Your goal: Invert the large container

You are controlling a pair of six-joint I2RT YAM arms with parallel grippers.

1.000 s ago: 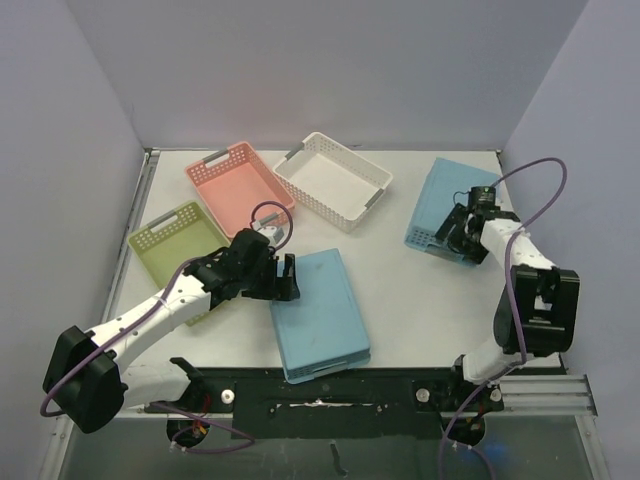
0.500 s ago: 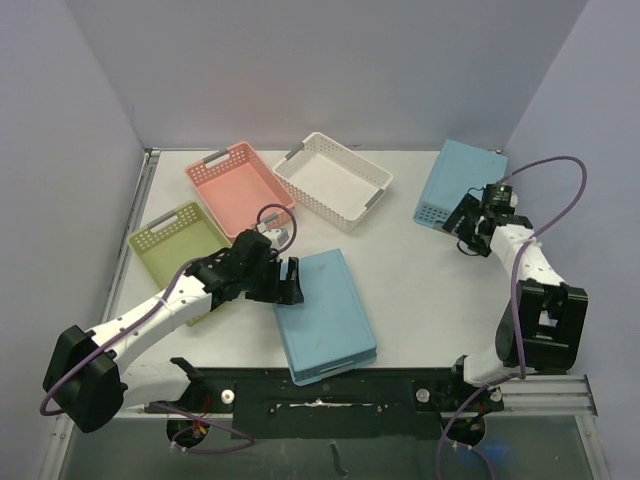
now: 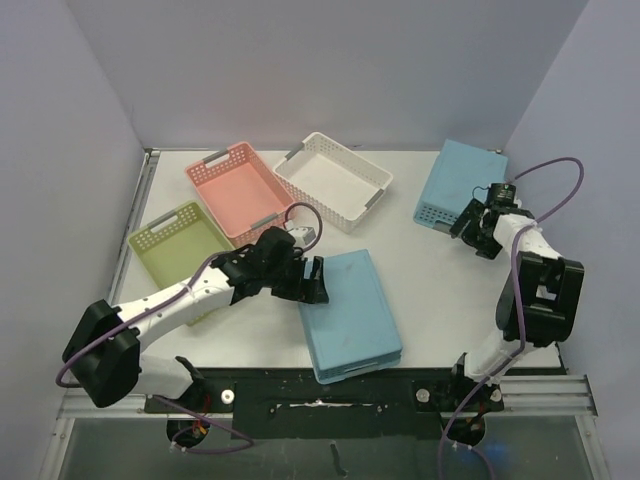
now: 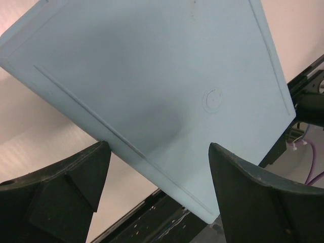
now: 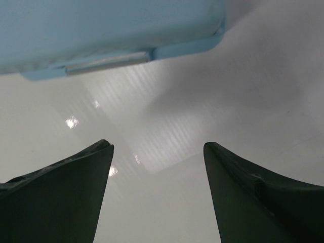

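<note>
The large light-blue container (image 3: 350,312) lies bottom-up at the table's front centre, and its near end overhangs the front edge. Its flat bottom fills the left wrist view (image 4: 152,86). My left gripper (image 3: 310,282) is open and empty at the container's far left corner, and in the left wrist view (image 4: 159,167) the jaws stand above its edge. A smaller light-blue container (image 3: 458,185) sits bottom-up at the back right. My right gripper (image 3: 472,226) is open and empty just in front of it, over bare table (image 5: 158,152). That container's rim (image 5: 101,30) shows at the top.
A pink basket (image 3: 240,190), a white basket (image 3: 333,180) and a green basket (image 3: 180,240) stand open side up at the back left. Purple walls close in the table on three sides. A black rail (image 3: 330,385) runs along the front edge.
My left arm has moved right, and the large blue container has slid right. The smaller blue container shifted back toward the corner, and my right gripper followed it.
</note>
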